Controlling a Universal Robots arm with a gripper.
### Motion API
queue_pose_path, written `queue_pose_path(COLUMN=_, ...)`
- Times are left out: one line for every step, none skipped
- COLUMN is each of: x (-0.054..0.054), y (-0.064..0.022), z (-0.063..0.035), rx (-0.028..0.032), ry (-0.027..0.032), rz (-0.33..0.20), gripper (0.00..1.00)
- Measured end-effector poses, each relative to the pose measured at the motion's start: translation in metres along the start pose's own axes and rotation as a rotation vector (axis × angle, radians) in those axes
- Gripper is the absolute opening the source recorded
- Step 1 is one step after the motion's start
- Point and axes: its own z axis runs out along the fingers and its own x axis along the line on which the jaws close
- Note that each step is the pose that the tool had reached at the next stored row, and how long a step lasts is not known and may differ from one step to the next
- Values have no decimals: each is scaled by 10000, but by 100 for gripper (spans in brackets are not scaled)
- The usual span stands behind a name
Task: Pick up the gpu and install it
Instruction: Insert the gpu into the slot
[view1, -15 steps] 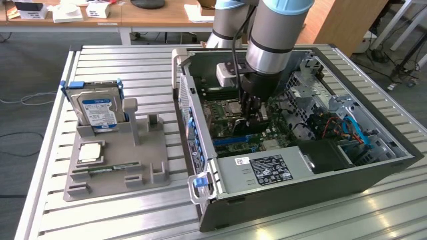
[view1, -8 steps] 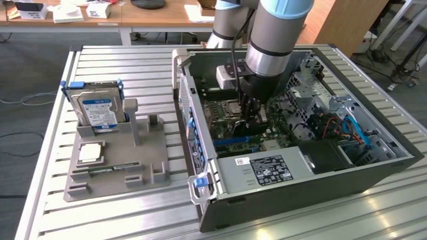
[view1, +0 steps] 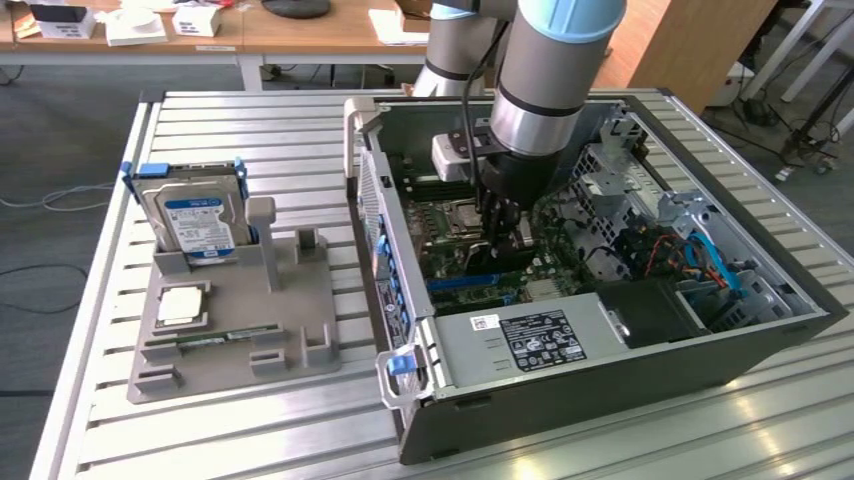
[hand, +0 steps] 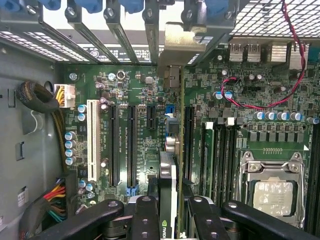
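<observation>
The gpu (hand: 167, 172) stands edge-on between my fingers, a thin dark card with a logo on its near edge and its silver end bracket (hand: 179, 47) at the case's rear slot openings. My gripper (hand: 167, 220) is shut on the gpu, one finger on each side. The card hangs over the green motherboard (hand: 140, 95), in line with a long blue slot (hand: 189, 135). In the exterior view, my gripper (view1: 501, 230) reaches down into the open computer case (view1: 641, 370) over the board.
On the exterior view's left, a grey holder (view1: 227, 330) carries a hard drive (view1: 194, 220), a CPU chip (view1: 180, 303) and a RAM stick (view1: 214, 340). Inside the case are the power supply (view1: 534, 340), a CPU socket (hand: 272, 192), a red wire (hand: 260, 95) and cable bundles (hand: 37, 97).
</observation>
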Motion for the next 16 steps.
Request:
queue_pose_path(x=0, y=0, z=1, rx=1, ry=-2, rz=0, gripper=27)
queue_pose_path(x=0, y=0, z=1, rx=0, ry=-3, rz=0, gripper=27)
queue_pose_path(x=0, y=0, z=2, rx=1, ry=-3, rz=0, gripper=27)
queue_pose_path(x=0, y=0, z=2, rx=2, ry=-4, rz=1, gripper=27)
queue_pose_path(x=3, y=1, z=2, rx=2, ry=-5, rz=2, gripper=27)
queue_pose_path(x=5, y=2, z=3, rx=1, ry=-7, rz=3, gripper=27)
queue_pose_path(x=8, y=1, z=3, rx=1, ry=-5, rz=2, gripper=27)
queue_pose_path(x=13, y=0, z=2, rx=1, ry=-4, rz=0, gripper=27)
queue_pose_path(x=15, y=1, z=2, rx=2, ry=-3, rz=1, gripper=27)
queue_pose_path(x=14, y=0, z=3, rx=2, ry=-4, rz=2, gripper=27)
queue_pose_path(x=14, y=0, z=2, rx=2, ry=-4, rz=2, gripper=27)
queue_pose_path(x=15, y=0, z=3, rx=1, ry=-2, rz=1, gripper=27)
queue_pose_path(x=15, y=0, z=5, rx=1, ry=-1, rz=1, gripper=27)
queue_pose_path(x=16, y=0, z=5, rx=0, ry=-1, rz=1, gripper=27)
queue_pose_path(x=16, y=0, z=5, rx=0, ry=0, rz=2, gripper=27)
queue_pose_path(x=16, y=0, z=6, rx=0, ry=0, rz=2, gripper=27)
